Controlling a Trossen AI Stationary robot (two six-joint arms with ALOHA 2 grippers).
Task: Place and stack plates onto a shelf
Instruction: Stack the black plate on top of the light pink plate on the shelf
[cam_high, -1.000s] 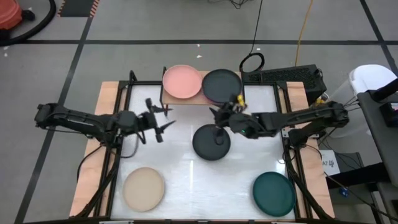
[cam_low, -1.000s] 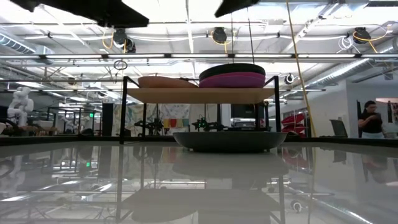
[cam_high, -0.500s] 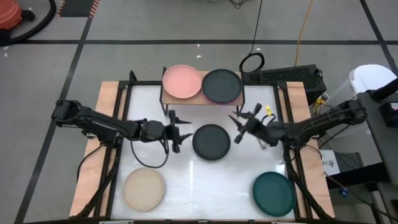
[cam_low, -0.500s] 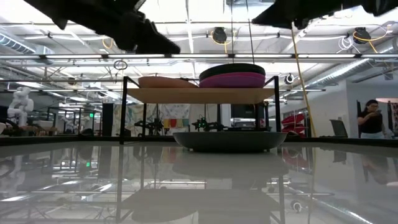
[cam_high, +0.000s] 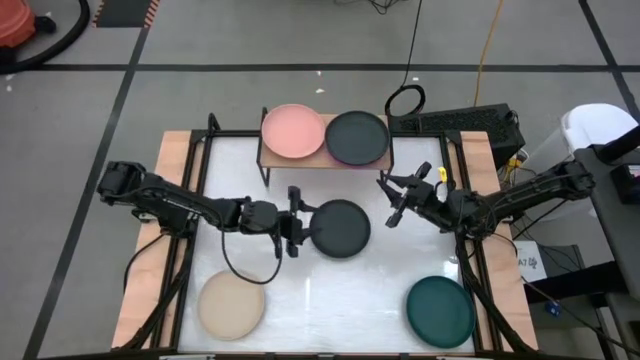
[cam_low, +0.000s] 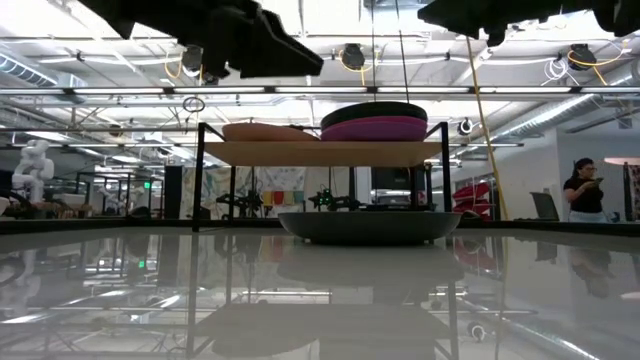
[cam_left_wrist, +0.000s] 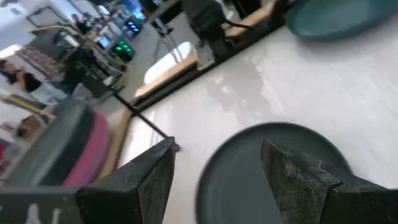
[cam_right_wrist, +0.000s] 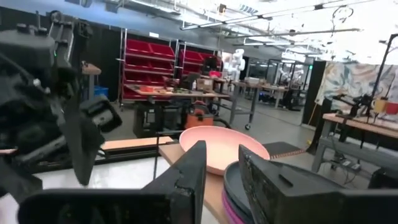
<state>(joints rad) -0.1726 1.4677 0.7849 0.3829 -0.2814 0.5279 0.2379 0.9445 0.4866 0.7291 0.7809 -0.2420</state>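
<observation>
Now left claw (cam_high: 297, 221) spread wide at black plate's (cam_high: 341, 228) left rim — right claw (cam_high: 398, 196) released, w/ clearance.

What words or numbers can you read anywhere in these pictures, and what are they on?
None can be read for sure.
A white paper label beside the table's right edge has dark print, too small to read.
The plates, like the charcoal plate by the left gripper, the shelf and the right gripper show no writing.
A green lit sign in the low view is too blurred to read.
</observation>
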